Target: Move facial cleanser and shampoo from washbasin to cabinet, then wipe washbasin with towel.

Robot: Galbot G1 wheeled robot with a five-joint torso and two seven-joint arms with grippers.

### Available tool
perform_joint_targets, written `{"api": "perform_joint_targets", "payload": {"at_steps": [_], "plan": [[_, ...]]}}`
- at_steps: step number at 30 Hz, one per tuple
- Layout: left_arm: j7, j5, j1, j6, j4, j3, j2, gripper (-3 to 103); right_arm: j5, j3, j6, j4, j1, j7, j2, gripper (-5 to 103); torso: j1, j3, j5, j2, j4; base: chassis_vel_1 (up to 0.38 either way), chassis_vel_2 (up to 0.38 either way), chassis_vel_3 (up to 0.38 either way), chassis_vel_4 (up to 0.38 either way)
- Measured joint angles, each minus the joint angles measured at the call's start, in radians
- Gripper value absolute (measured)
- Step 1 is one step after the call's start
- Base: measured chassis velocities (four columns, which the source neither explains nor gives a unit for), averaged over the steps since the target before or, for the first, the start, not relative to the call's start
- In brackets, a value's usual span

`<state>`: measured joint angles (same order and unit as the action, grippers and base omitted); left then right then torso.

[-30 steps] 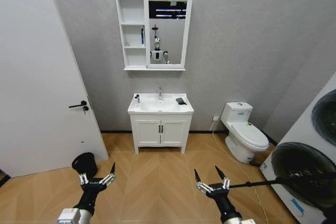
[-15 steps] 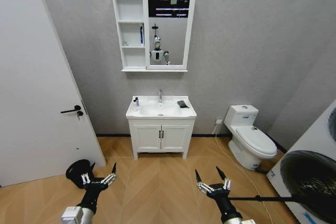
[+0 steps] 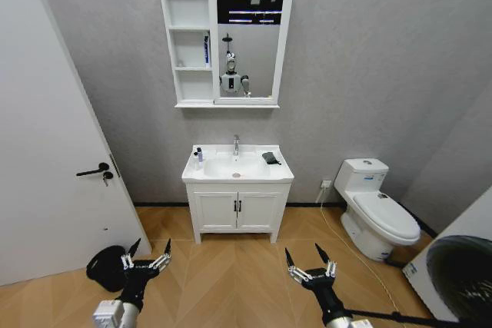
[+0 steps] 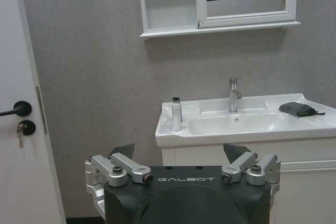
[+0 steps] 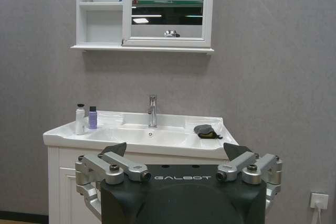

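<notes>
Your left end effector [image 3: 145,251] and right end effector [image 3: 309,256]: both open, empty, held well above floor. R wrist view shows two bottles [image 5: 80,119] on washbasin [image 3: 237,168]; L wrist one. Towel [image 3: 270,158] by tap. Cabinet [image 3: 188,40] top cropped in wrist views.

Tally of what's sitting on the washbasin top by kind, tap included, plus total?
Bottles: 2 (white bottle, purple bottle)
Towel: 1 (dark towel)
Tap: 1 (chrome tap)
Total: 4
</notes>
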<state>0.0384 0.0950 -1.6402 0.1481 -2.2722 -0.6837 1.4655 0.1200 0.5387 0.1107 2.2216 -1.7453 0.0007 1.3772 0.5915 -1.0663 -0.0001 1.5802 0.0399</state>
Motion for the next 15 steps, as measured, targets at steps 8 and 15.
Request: {"api": "perform_joint_targets", "payload": {"at_steps": [8, 15], "plan": [[0.001, -0.003, -0.004, -0.002, 0.000, 0.001, 0.002, 96, -0.001, 0.000, 0.012, -0.005, -0.008, -0.004, 0.002, 100, 0.000, 0.000, -0.0001, 0.000, -0.0001, -0.309, 0.314, 0.299, -0.314], [0.001, -0.003, -0.008, -0.005, -0.002, -0.001, 0.003, 96, -0.002, 0.001, 0.012, 0.002, -0.009, -0.006, 0.001, 100, 0.001, 0.000, 0.0000, 0.000, -0.0007, -0.342, 0.351, 0.353, -0.341]]}}
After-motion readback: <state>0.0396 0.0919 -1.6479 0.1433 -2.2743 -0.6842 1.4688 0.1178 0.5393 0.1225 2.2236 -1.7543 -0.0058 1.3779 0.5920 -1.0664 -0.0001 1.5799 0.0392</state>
